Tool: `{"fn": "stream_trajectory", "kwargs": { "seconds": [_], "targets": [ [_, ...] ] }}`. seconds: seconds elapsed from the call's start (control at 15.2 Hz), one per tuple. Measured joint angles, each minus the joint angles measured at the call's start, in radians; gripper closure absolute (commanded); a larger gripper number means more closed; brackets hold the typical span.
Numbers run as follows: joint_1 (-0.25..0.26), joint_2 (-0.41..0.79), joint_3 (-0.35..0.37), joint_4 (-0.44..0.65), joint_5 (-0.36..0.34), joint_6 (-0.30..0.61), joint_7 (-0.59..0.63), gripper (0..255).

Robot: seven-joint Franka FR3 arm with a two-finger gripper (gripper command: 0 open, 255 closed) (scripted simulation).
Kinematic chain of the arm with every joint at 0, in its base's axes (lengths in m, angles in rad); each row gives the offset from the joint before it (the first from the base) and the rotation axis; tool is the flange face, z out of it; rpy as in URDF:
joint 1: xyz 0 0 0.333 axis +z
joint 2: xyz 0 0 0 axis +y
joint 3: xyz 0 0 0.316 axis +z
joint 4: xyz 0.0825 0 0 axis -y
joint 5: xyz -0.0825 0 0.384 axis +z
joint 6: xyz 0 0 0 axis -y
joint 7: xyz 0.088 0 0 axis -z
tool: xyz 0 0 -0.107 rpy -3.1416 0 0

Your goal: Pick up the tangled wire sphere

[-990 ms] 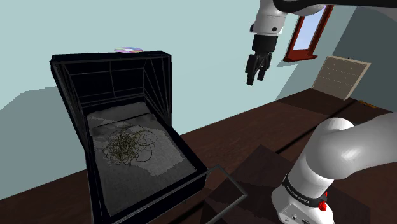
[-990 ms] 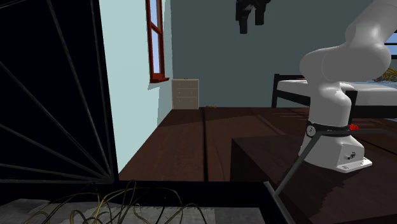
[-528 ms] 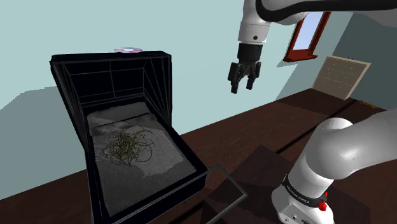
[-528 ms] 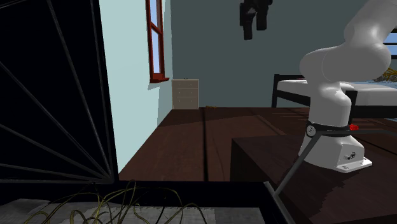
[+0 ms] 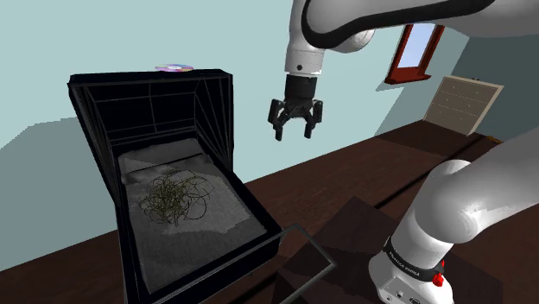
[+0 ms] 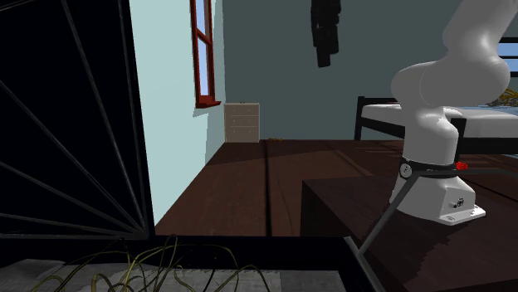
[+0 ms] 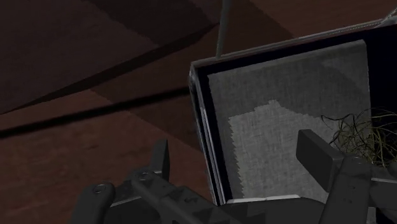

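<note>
The tangled wire sphere, a loose ball of thin olive-yellow strands, lies on the grey lining of an open black case whose lid stands upright behind it. My gripper hangs open in the air, above and toward the shoulder view's right of the case, well apart from the sphere. In the wrist view the two fingers stand wide apart around the gripper, with the case's rim between them and the sphere's strands just beyond the right finger. The second exterior view has strands at its lower edge and the gripper high up.
A small purple thing rests on the lid's top edge. A thin grey frame lies between the case and my stand. A red-framed window is set in the wall, and a pale dresser and a bed stand farther off on the dark wood floor.
The gripper has swung toward the shoulder view's left and dropped lower, closer to the case, and turned about its axis. Its fingers stay open. The sphere has not moved.
</note>
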Motion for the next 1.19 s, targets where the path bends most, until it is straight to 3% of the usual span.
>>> {"fn": "stream_trajectory", "kwargs": {
  "seconds": [0.66, 1.19],
  "targets": [
    [-0.009, 0.334, 0.14, 0.164, 0.071, 0.194, 0.384, 0],
    [0.012, 0.643, 0.181, 0.384, 0.037, 0.313, 0.681, 0]
  ]
}}
